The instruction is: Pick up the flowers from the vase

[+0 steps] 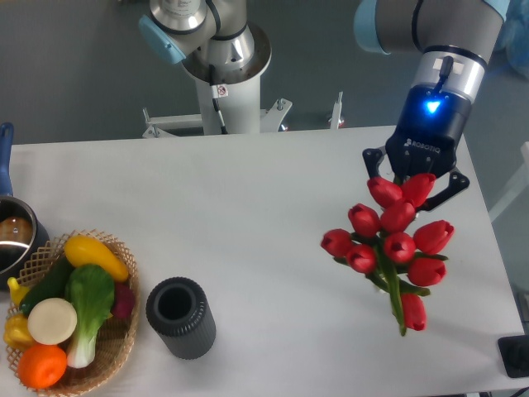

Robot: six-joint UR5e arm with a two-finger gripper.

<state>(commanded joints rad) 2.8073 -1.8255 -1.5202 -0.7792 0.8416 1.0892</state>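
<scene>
The flowers (395, 240), a bunch of red tulip buds with green stems, hang over the right side of the table. My gripper (411, 184) is shut on the stems beneath the buds, and the stems point down toward the front right. The vase (181, 318), a short dark grey ribbed cylinder, stands with its mouth empty at the front left, far from the bunch.
A wicker basket (113, 351) with vegetables and fruit sits at the front left corner beside the vase. A dark pot (12, 238) is at the left edge. The robot base (221, 78) stands behind the white table (248, 215). A dark object (514, 356) lies off the table's right front corner.
</scene>
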